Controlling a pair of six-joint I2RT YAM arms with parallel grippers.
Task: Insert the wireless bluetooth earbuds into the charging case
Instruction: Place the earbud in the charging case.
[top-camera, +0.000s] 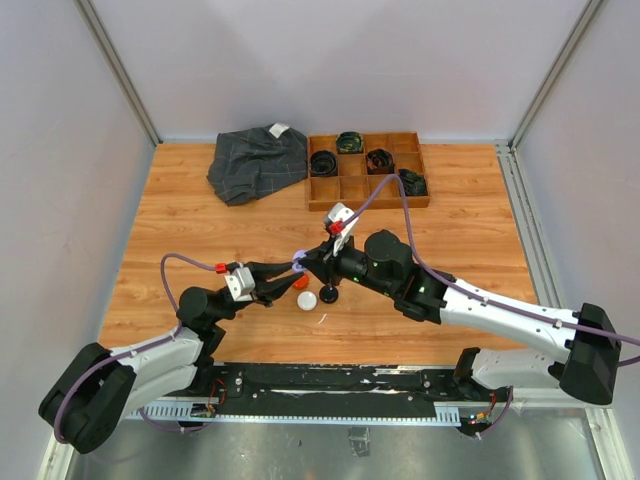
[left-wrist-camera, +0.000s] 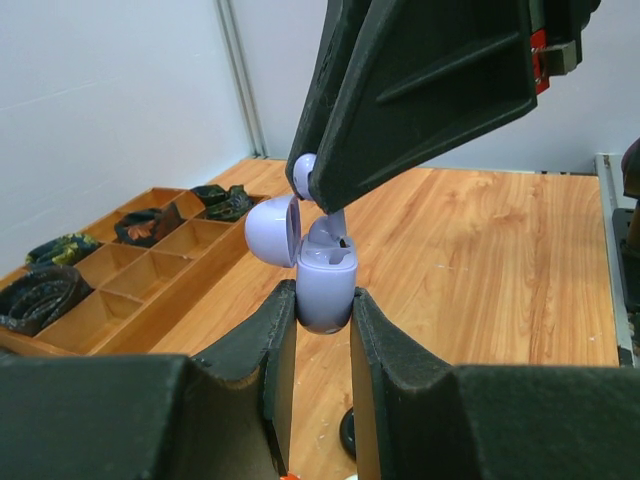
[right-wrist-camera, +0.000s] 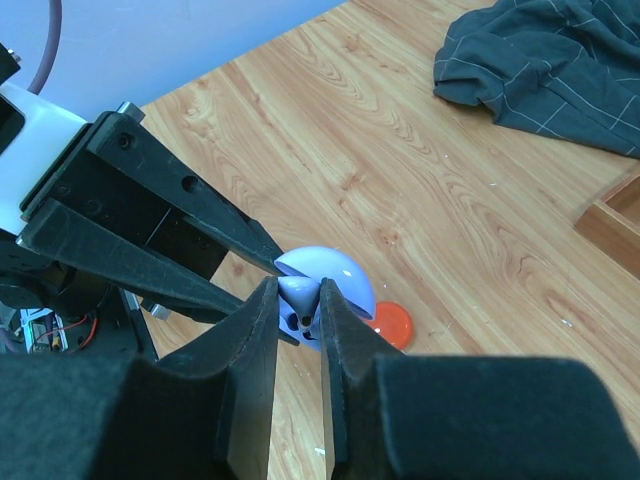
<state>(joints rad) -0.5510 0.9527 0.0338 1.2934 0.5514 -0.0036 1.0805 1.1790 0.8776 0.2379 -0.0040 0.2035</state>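
Note:
My left gripper (top-camera: 288, 272) (left-wrist-camera: 323, 305) is shut on the purple charging case (left-wrist-camera: 325, 290), held upright above the table with its lid (left-wrist-camera: 272, 230) hinged open. My right gripper (top-camera: 305, 259) (right-wrist-camera: 298, 300) comes from the opposite side and is shut on a small purple earbud (right-wrist-camera: 301, 296), pressed at the case's open top. In the right wrist view the lid (right-wrist-camera: 335, 278) shows behind my fingers. In the left wrist view the right fingers (left-wrist-camera: 420, 90) hang over the case, with purple at their tip (left-wrist-camera: 303, 175) and in a case well (left-wrist-camera: 326, 237). Other earbuds are not visible.
Below the grippers on the wooden table lie an orange puck (top-camera: 301, 283) (right-wrist-camera: 390, 325), a white puck (top-camera: 306, 299) and a black puck (top-camera: 328, 293). A wooden compartment tray (top-camera: 365, 190) with black coiled belts stands at the back. A dark checked cloth (top-camera: 258, 160) lies left of it.

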